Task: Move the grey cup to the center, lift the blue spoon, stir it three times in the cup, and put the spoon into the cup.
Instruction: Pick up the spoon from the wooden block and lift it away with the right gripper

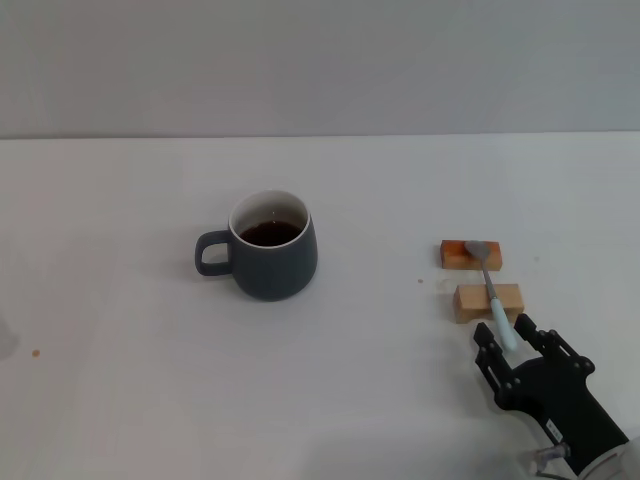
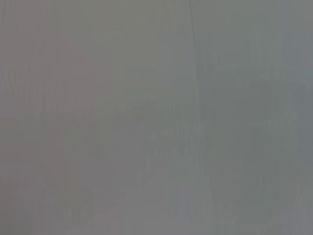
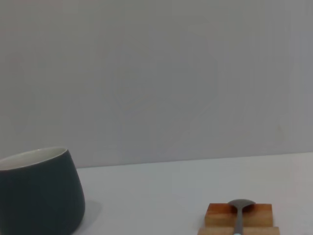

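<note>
Cup: the grey cup [image 1: 270,248] stands upright on the white desk [image 1: 120,400], about mid-desk and left of the blocks, its loop handle pointing to the robot's left; a dark liquid shows inside its white interior. In the right wrist view the cup [image 3: 38,192] sits at the frame's edge, well apart from the blocks.
Spoon: the blue spoon [image 1: 492,291] lies across two wooden blocks, its grey metal bowl on the far block [image 1: 471,253] and its pale blue handle crossing the near block [image 1: 488,302], the handle tip reaching out past the near block toward the robot.
Right gripper: the right gripper [image 1: 517,352] is low at the near right of the desk, just in front of the near block, its black fingers spread either side of the spoon's handle tip, not pinching it.
Left gripper: out of sight in the head view; the left wrist view gives only a plain grey surface.
</note>
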### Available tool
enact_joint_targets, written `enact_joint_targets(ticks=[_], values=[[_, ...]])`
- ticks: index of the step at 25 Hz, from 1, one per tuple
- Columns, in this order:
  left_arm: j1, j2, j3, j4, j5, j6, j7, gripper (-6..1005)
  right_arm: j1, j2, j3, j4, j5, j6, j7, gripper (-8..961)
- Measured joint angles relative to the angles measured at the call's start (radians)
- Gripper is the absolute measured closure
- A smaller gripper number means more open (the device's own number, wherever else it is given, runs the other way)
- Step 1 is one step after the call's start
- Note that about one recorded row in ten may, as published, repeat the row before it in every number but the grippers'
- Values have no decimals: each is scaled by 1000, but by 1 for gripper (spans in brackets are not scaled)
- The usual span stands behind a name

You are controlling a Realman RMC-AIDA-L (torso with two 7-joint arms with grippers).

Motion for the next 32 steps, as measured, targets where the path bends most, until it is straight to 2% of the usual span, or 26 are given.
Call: enact_joint_targets(ticks=[32], values=[[-5,0,0,11,2,5,0,1001,-3,2,4,6,6,-15,0,439]])
